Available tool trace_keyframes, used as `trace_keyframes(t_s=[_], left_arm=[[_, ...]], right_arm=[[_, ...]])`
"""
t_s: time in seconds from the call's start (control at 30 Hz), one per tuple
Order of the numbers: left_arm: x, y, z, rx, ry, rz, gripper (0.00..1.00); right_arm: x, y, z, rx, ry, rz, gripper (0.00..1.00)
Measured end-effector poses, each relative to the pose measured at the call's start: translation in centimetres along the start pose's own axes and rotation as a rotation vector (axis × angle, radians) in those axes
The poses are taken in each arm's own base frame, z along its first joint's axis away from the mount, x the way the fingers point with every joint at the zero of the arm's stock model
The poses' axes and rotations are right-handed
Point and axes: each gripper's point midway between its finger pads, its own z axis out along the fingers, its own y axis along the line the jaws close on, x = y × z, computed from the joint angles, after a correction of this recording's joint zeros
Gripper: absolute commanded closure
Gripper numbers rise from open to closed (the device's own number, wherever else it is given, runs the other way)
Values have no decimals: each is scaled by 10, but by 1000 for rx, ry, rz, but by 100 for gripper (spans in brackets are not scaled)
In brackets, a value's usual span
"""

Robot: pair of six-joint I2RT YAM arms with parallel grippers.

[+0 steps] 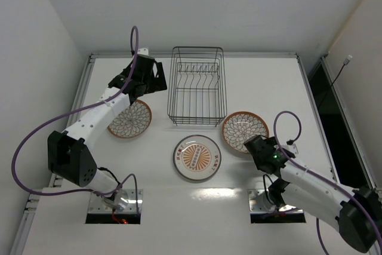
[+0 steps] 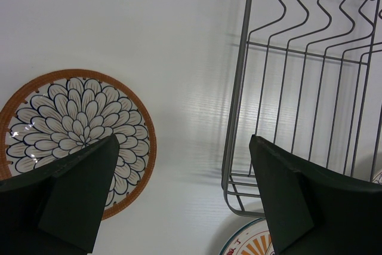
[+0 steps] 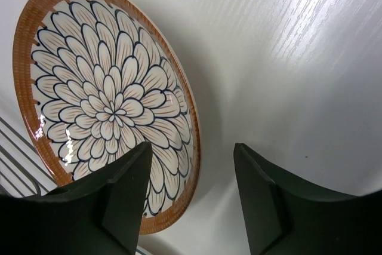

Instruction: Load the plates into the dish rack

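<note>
1. The white tabletop point(image 1: 268, 82) carried everything.
2. The black wire dish rack point(image 1: 197, 117) stood at upper centre of the top view.
3. Three plates lay flat outside it: a brown-rimmed floral plate point(image 1: 132, 122) at its lower left, the orange-medallion plate point(image 1: 197, 157) below it, and a second floral plate point(image 1: 242, 128) at its lower right.
4. The left fingers point(image 2: 77, 195) were spread wide, released, above the gap between the first plate and the rack.
5. The right fingers point(image 3: 119, 201) stood parted astride the second floral plate's rim, unclamped.
</note>
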Motion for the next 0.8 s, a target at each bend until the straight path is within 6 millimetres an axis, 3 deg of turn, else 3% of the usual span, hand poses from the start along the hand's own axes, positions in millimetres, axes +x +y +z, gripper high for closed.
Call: trace_keyframes(t_s=[0.3, 0.53, 0.8], left_arm=[[0, 0, 0, 0, 0, 0, 10], [0, 0, 0, 0, 0, 0, 10], [1, 0, 1, -1, 3, 1, 10]], right_arm=[[0, -2, 5, 29, -24, -24, 43], [1, 13, 6, 46, -47, -41, 43], [-1, 14, 7, 52, -57, -46, 45]])
